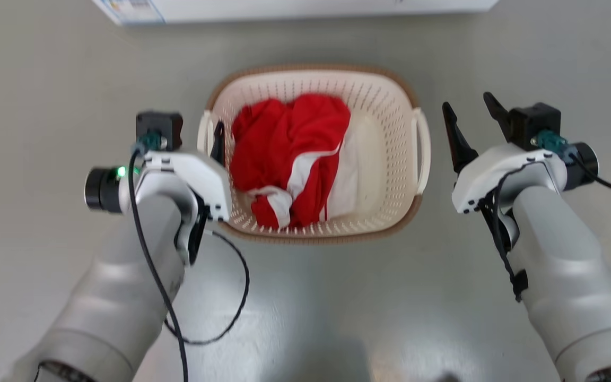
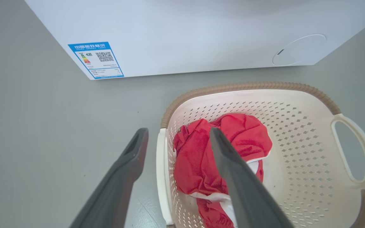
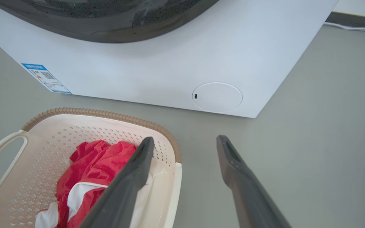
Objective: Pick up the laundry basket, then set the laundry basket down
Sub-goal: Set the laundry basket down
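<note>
A handle [image 2: 161, 177] of the basket [image 1: 385, 175] is being straddled, not clamped, by the open left gripper [image 2: 177, 136]; the right gripper [image 1: 467, 103] is being held open, empty.

White washer [image 3: 169, 63] with blue label [image 2: 95, 60]; red-and-white garment [image 1: 284, 148]; grey floor [image 1: 45, 79]

Bright, even light; soft shadows; slight blur in head view.

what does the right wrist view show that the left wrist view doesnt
Right wrist view adds: a dark curved glass door, a thin white cable by the wall, the open right gripper. Left wrist view adds: the open left gripper astride a white side handle. Shared: the cream perforated plastic laundry basket, red-and-white clothes, white washer, blue label.
</note>
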Controlling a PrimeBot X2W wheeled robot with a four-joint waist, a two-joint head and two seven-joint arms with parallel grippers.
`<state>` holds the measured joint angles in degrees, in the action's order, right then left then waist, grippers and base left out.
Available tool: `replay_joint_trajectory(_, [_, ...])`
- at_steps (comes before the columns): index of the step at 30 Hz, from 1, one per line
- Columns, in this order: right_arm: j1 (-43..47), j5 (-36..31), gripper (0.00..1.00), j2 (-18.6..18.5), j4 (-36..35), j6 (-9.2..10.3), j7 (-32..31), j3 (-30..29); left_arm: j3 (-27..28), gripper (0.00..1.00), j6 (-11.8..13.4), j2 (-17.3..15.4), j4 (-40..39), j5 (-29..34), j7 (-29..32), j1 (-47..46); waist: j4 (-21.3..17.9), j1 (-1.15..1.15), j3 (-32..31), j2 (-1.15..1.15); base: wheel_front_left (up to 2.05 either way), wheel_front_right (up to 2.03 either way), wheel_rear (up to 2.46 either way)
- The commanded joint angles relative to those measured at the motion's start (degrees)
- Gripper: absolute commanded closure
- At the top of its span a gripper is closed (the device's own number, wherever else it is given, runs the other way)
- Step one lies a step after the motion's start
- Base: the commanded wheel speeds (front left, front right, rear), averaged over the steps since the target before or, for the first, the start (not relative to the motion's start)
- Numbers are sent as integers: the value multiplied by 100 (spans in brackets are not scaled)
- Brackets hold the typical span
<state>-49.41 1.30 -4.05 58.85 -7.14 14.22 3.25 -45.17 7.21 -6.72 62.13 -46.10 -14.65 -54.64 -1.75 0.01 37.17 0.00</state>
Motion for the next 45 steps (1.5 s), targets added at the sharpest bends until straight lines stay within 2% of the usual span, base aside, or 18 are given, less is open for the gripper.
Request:
replay_joint_trajectory(1, [338,-86,0,113,-281,-35,77,-21,246,0,77,-192,-277,153,-34,279,-28,-1,-481,0,0,0,0])
replay_joint_trajectory(13, [1399,-231,0,116,-1426,-35,77,-239,1356,0,54,-304,-1714,994,-34,1805,55,-1,-1944,0,0,0,0])
replay_joint_trajectory(27, [2806,-164,0,107,-2572,-35,78,-278,2727,0,-67,-431,-3080,1592,-35,3551,211,-1,-3196,0,0,0,0])
replay_joint_trajectory(36, [3575,-60,0,62,-3184,-35,78,-149,3346,0,-61,-438,-3685,1799,-35,4521,203,-1,-3670,0,0,0,0])
replay_joint_trajectory(45, [4110,19,0,26,-3556,-35,78,-275,3780,0,11,-339,-4222,1924,-35,5177,163,-1,-3857,0,0,0,0])
